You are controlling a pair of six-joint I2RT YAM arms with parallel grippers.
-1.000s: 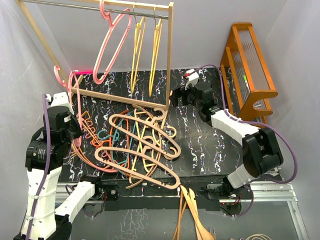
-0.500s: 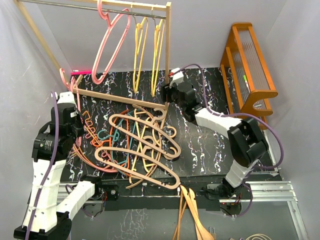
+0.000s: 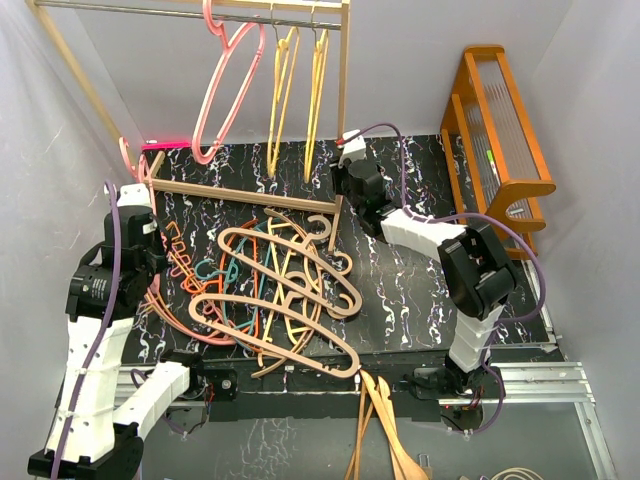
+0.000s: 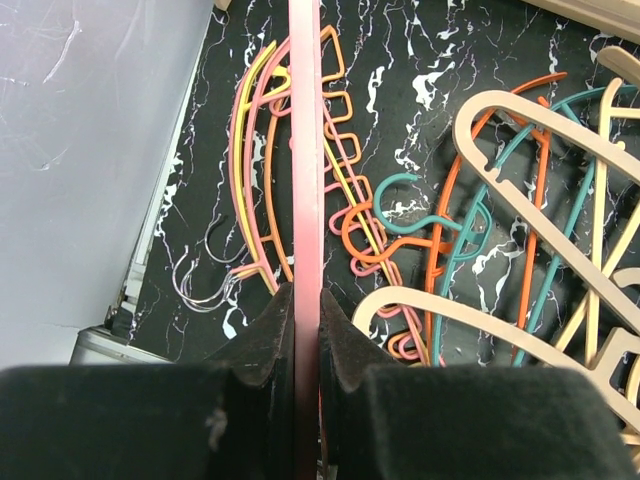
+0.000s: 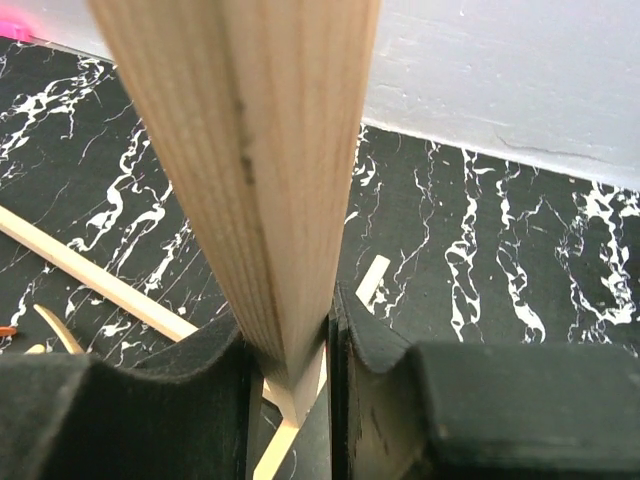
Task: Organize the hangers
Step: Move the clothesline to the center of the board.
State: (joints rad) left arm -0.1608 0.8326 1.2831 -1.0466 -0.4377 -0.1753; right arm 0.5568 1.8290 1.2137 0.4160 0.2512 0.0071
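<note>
While the right jaws are shut on the wooden upright (image 5: 250, 150) of the clothes rack (image 3: 343, 60) near the far edge of the table (image 3: 410, 290), apparently bracing it, the left jaws are closed tight on the bar of a pink hanger (image 4: 305, 150) at the left edge; the loose hangers (image 3: 285, 290) lie tangled from the centre toward the near-left corner; a hung pink hanger (image 3: 225, 95) and two yellow hangers (image 3: 283, 80) are on the rail (image 3: 130, 9). Suggested handling: raise the gripped hanger steadily until it clears the orange and yellow neighbours beside it, lest they drag along; turn its hook toward the rail only once free; a firm hold on the upright likely stops the light frame tipping; let go only when the hook sits over the rail.
</note>
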